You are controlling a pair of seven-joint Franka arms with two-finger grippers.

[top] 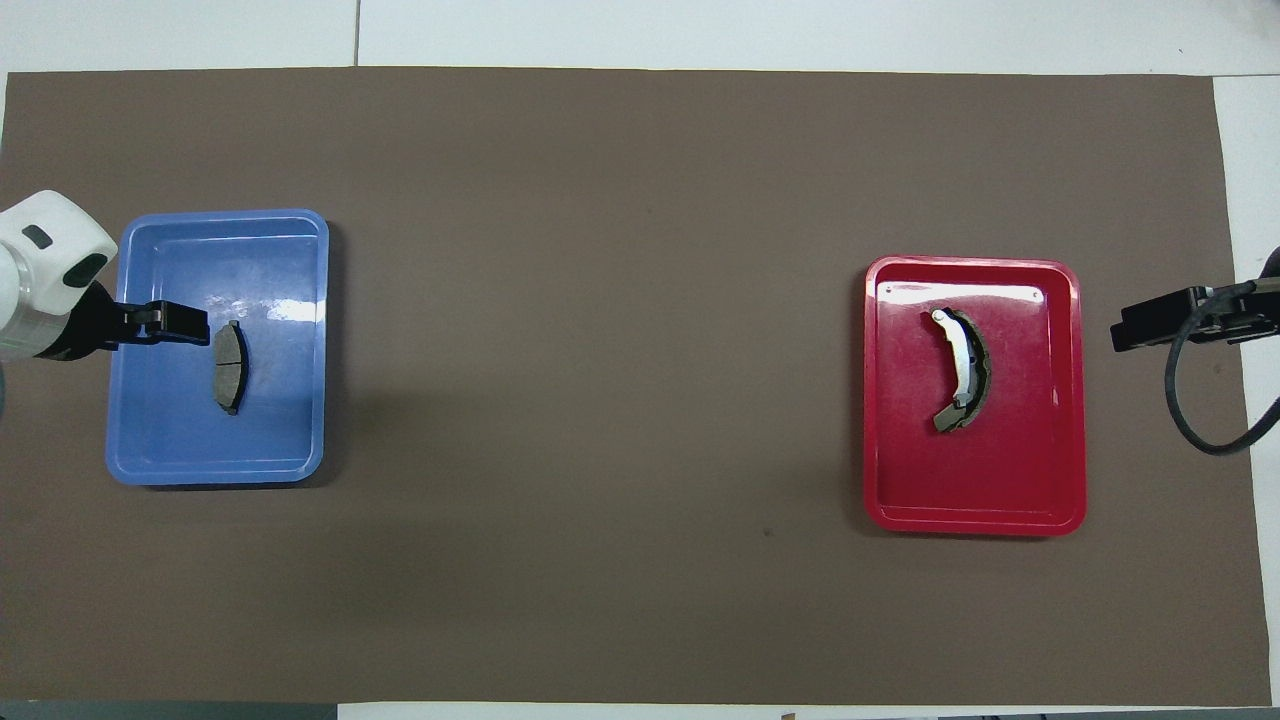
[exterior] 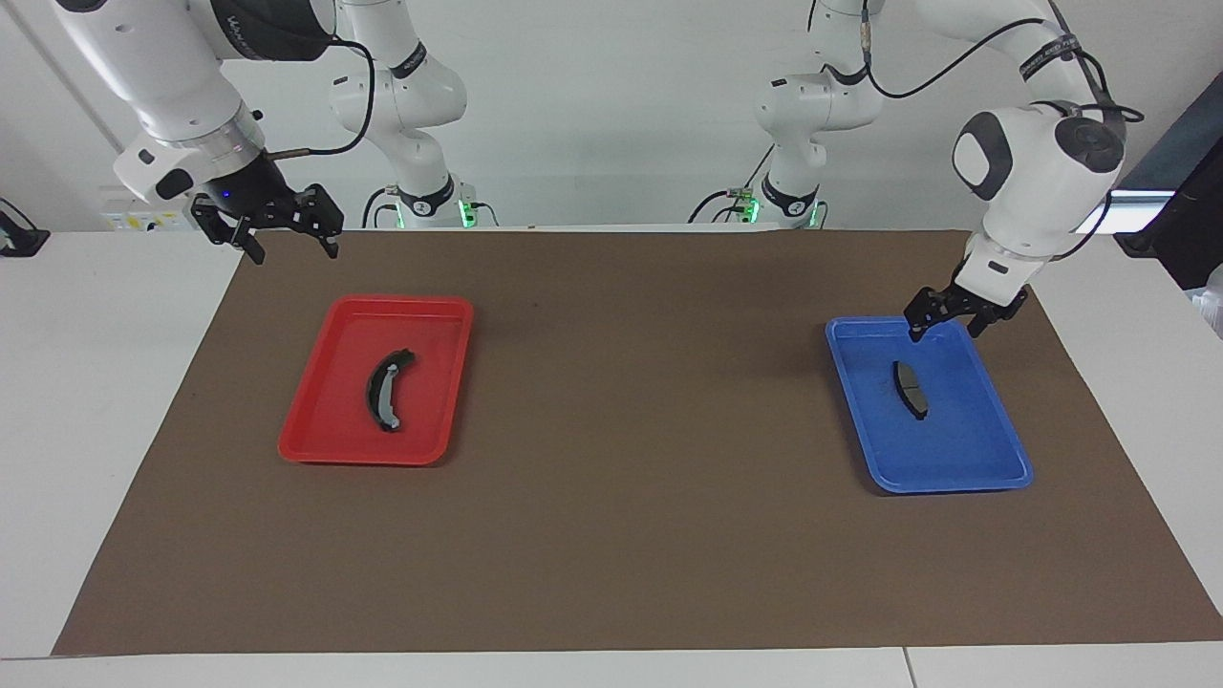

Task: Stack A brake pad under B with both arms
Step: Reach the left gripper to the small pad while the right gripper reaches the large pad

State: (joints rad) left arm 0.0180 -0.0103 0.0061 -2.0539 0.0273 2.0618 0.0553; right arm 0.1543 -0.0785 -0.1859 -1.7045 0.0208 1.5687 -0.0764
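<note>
Short dark brake pad A (exterior: 911, 388) lies flat near the centre of the blue tray (exterior: 994, 468), at the left arm's end of the brown mat (exterior: 611, 535). Left gripper (exterior: 948, 320) hangs raised over the tray, midway between its front and back rims, fingers apart and pointing down, nothing between them. In the facing view, pad A sits at about 7 o'clock from this gripper, close but apart, no contact. In the overhead view the left gripper (top: 165, 322) overlaps the tray, fingertip ending just beside the pad (top: 229, 367) at roughly its 10 o'clock; this overlap is read as height, not touch. Long crescent pad B (exterior: 386, 389), black backing with pale grey lining strip, lies in the middle of the red tray (exterior: 315, 444) at the right arm's end of the mat. Right gripper (exterior: 287, 229) is raised over the mat's right end, fingers spread wide, empty. Pad B lies at about 5 o'clock from it in the facing view, well apart. In the overhead view the right gripper (top: 1165, 325) shows at 3 o'clock from the red tray (top: 1070, 400), clear of its rim. The two trays are well apart.
</note>
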